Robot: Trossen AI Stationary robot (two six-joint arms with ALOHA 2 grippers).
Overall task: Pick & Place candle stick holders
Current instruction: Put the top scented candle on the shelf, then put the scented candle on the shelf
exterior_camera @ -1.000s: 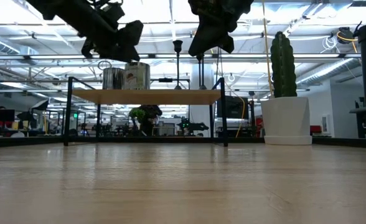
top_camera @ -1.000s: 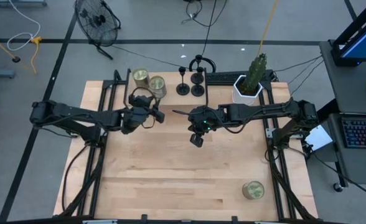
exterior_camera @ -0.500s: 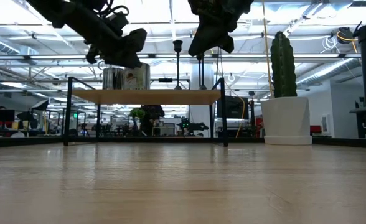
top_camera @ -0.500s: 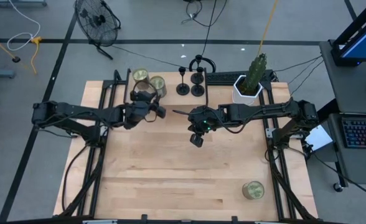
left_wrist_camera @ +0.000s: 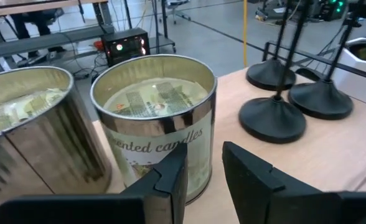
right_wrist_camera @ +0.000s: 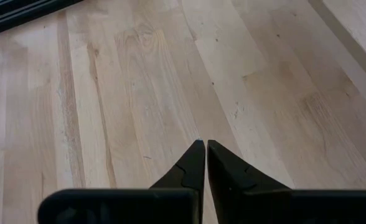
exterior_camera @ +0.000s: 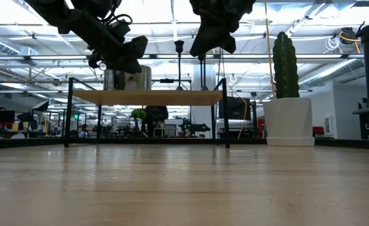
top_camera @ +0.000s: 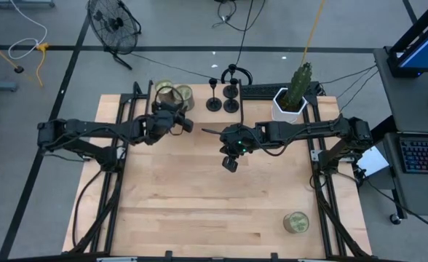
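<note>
1. the left gripper [left_wrist_camera: 198, 177] hangs above the back left part of the wooden table [top_camera: 199, 196], just in front of two tin candles; its fingers [left_wrist_camera: 170, 177] stand a little apart with nothing between them.
2. the nearer tin candle [left_wrist_camera: 155, 121] is straight ahead of those fingers, its label reading "scented candles"; the second tin [left_wrist_camera: 27, 124] stands just beside it, and both sit on the raised shelf [exterior_camera: 148, 96] at the table's back edge.
3. the candle stick holders [top_camera: 214, 103] – three matte-black ones with round bases and thin stems – stand close together on that shelf, to the right of the tins; in the left wrist view their bases [left_wrist_camera: 273, 118] sit near one another, though i cannot tell if any touch.
4. the right gripper [right_wrist_camera: 205, 165] hovers over bare wood near the table's middle, fingers pressed together and empty.
5. a potted cactus [top_camera: 295, 91] stands at the back right, and a third tin [top_camera: 295, 222] sits alone near the front right corner.
</note>
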